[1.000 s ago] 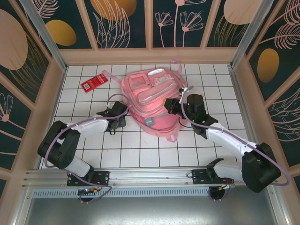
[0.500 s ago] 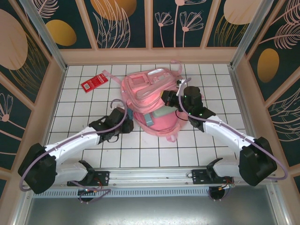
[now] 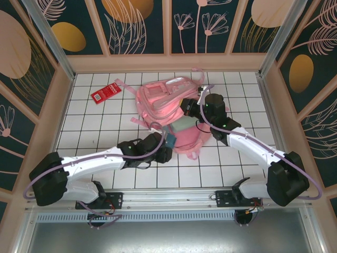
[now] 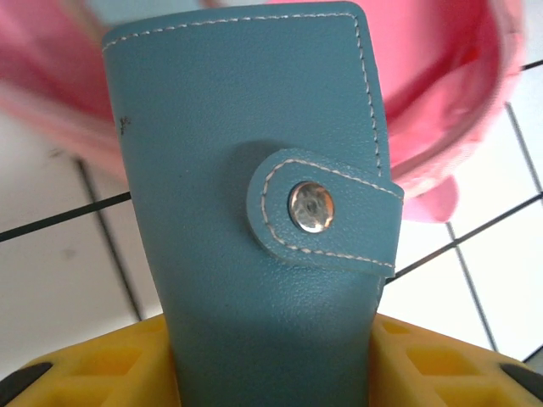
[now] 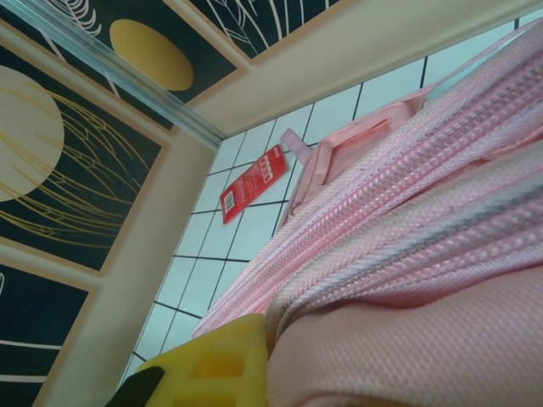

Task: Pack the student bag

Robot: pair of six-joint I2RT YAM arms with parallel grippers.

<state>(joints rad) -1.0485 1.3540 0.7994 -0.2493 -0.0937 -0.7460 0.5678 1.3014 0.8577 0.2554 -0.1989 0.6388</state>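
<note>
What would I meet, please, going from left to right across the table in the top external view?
First the red packet → student bag → right arm's white forearm. The blue wallet overlaps the bag, so it is left out.

The bag [image 3: 163, 103] lies on the desk [image 3: 200, 174], centre-back. A packet [image 3: 106, 94] lies apart on its left, near the back-left corner. A wallet [image 4: 254, 212] stands between the left fingers [image 4: 93, 373], just before the bag's near edge. The right fingers [image 5: 212, 365] grip the bag's right side.
</note>
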